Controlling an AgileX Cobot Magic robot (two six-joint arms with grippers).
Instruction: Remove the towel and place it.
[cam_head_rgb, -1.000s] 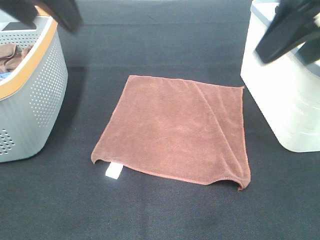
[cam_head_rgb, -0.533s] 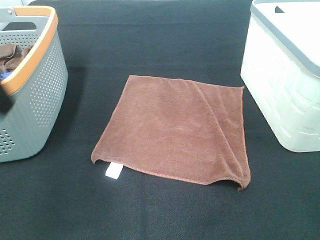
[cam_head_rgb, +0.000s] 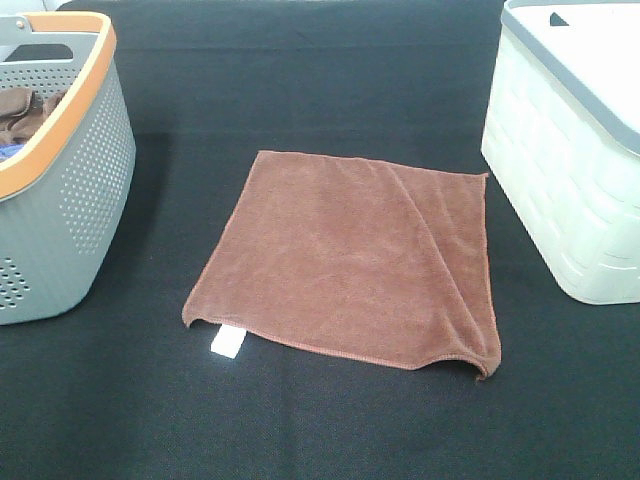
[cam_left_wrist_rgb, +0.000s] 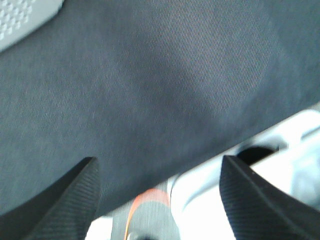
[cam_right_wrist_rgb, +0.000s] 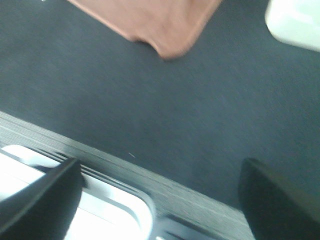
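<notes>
Towel first: the rust-brown square microfibre towel lies flat on the black desk, between grey perforated basket and white crate. Left tool and right tool gape wide, empty. Risk: that lifted corner could snag and bunch on any regrasp.

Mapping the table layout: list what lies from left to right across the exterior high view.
grey perforated basket with an orange rim → white tag at the towel's near-left corner → rust-brown towel, spread flat on the black table cover → white lidded bin.
</notes>
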